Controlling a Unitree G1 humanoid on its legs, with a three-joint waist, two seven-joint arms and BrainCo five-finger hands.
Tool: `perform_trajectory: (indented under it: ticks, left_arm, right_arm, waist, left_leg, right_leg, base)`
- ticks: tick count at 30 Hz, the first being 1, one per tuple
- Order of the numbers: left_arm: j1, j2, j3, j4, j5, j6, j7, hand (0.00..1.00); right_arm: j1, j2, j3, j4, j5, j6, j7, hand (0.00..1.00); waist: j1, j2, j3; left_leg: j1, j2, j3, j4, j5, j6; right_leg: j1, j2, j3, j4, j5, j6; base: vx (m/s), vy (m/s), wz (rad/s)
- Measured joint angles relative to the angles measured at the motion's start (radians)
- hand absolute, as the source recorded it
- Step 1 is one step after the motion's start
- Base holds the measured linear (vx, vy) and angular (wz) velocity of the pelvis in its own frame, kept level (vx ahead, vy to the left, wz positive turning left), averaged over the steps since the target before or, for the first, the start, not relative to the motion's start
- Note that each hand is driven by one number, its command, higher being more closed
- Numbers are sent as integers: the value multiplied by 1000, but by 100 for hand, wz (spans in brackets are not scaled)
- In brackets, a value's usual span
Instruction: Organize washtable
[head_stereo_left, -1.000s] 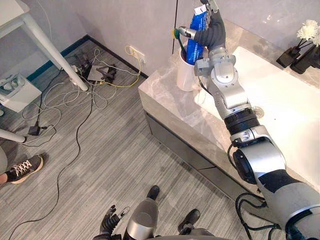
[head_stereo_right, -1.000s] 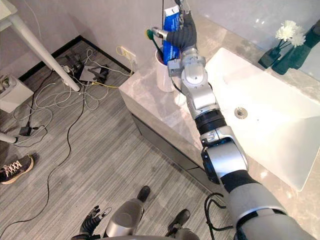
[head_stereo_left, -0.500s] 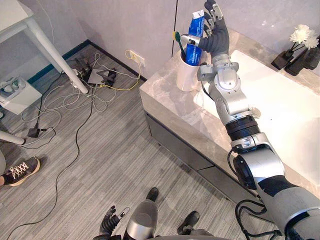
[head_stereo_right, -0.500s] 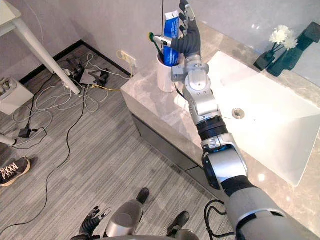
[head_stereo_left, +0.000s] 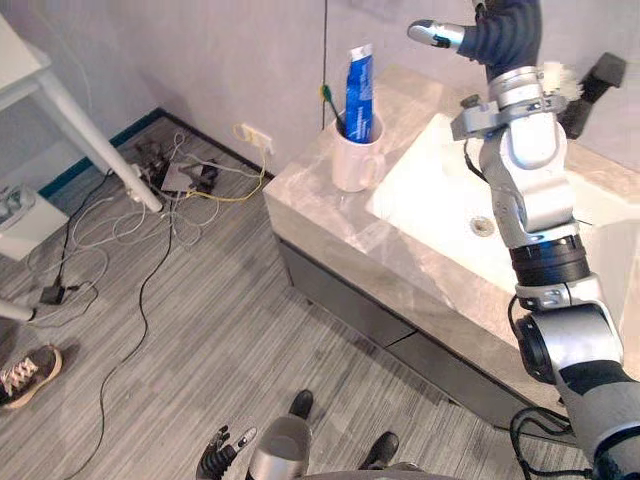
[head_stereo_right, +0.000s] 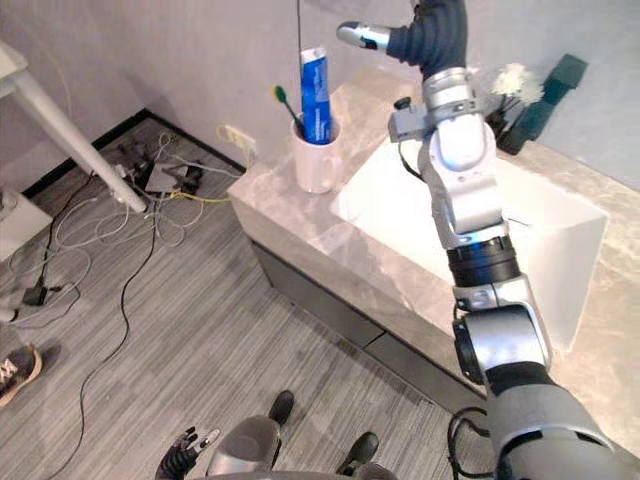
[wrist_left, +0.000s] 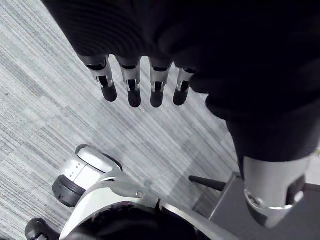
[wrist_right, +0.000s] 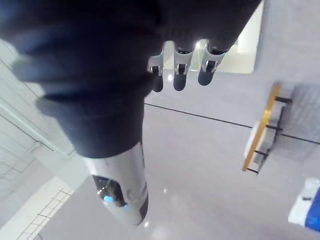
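White mug (head_stereo_left: 352, 162) stands upright on the grey marble counter (head_stereo_left: 330, 215), near its left end, just beside the white basin (head_stereo_left: 440, 215). A blue toothpaste tube (head_stereo_left: 358, 88) stands tall inside it, and a toothbrush (head_stereo_left: 331, 103) with a green head leans out over the rim alongside, head up

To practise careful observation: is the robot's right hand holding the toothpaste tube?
No, the toothpaste tube stands in the white mug, apart from the open right hand.

White mug (head_stereo_left: 351, 163), blue toothpaste tube (head_stereo_left: 358, 85), green toothbrush (head_stereo_left: 329, 101); grey veined marble counter (head_stereo_left: 322, 214); white basin (head_stereo_left: 432, 200); grey striped floor (head_stereo_left: 200, 330) at seven o'clock.
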Motion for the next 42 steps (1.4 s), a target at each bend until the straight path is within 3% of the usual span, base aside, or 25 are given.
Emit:
perform_trajectory:
  ticks: [6,10,14,16,19,21,23,24,27,31,34,37,42]
  left_arm:
    - [22,-8,15,12,1,8,-2,0]
    - [24,-15,20,22,1,13,-2,0]
    - [17,-43,52,27,1,13,-7,0]
    - [17,-49,56,33,2,14,-16,0]
    - [14,-64,64,54,4,17,-22,0]
    - [5,-81,97,56,6,18,-22,0]
    - [-4,-84,100,55,6,19,-22,0]
    - [-4,-93,130,55,19,22,-21,0]
    - [-29,-127,167,33,22,26,-20,0]
    - [-57,-157,166,15,22,26,-20,0]
    - [-72,-182,155,11,22,27,-16,0]
    - [-72,-185,151,11,20,28,-8,0]
    - [-78,-184,122,22,20,29,3,0]
  right_arm:
    - [134,-65,-210,-137,25,-48,0,0]
    - [320,-75,-453,-176,27,-91,-30,0]
    - [516,-73,-658,-163,59,-91,-67,0]
    - [600,-69,-744,-126,63,-89,-85,0]
    - [744,-14,-870,-82,32,-70,-126,0]
    - [874,90,-925,-82,1,-44,-149,0]
    - [934,162,-936,-83,-14,-27,-159,0]
    - [988,254,-926,-92,-37,4,-174,0]
    - [1097,414,-909,-145,-46,33,-199,0]
    - [1165,518,-813,-178,-54,46,-218,0]
    - [1226,568,-750,-145,-38,48,-215,0]
    - [1237,572,-681,-10,-25,50,-205,0]
    - [1238,587,-566,273,-27,103,-100,0]
  waist:
    - [-50,6,-42]
    - [-84,18,-88]
    - [-110,36,-116]
    - [-137,42,-124]
    - [-164,59,-145]
    - [-168,61,-150]
    - [-175,58,-153]
    - [-191,55,-155]
    - [-191,56,-156]
    - [-192,55,-169]
    - [-192,53,-180]
    - [-213,54,-181]
    - [-212,61,-182]
  left_leg:
    - [14,1,29,-14,1,3]
    - [23,0,39,-31,3,5]
    - [28,2,58,-45,3,6]
    - [29,2,59,-49,3,6]
    - [43,5,72,-63,3,6]
    - [55,10,86,-71,2,5]
    - [55,13,87,-72,2,5]
    - [60,17,104,-71,2,4]
    - [69,20,116,-66,-2,5]
    - [72,29,150,-35,-27,5]
    - [82,35,163,-27,-42,6]
    - [92,36,170,-29,-45,6]
    - [109,37,196,-29,-54,4]
  right_leg:
    - [-5,-3,26,0,1,2]
    - [-11,-5,35,-5,4,5]
    - [-27,-4,63,-9,5,7]
    - [-27,-4,63,-10,5,7]
    - [-26,-2,73,-12,5,7]
    - [-27,1,85,-13,4,8]
    - [-26,2,84,-13,0,9]
    - [-26,1,83,-14,-5,7]
    - [-19,-2,79,-12,-18,6]
    - [-13,-7,44,-7,-17,4]
    - [-5,-17,33,25,-23,2]
    - [-5,-22,37,44,-31,9]
    - [-3,-24,60,53,-35,14]
  base:
    - [-12,21,-14]
    - [7,16,-13]
    - [14,15,-17]
    - [35,11,-5]
    - [29,9,-13]
    - [-9,0,-18]
    - [-9,-3,-4]
    - [-34,-2,-4]
    - [-28,3,-8]
    - [-15,4,-23]
    - [6,19,-14]
    - [25,19,-5]
    - [17,18,-11]
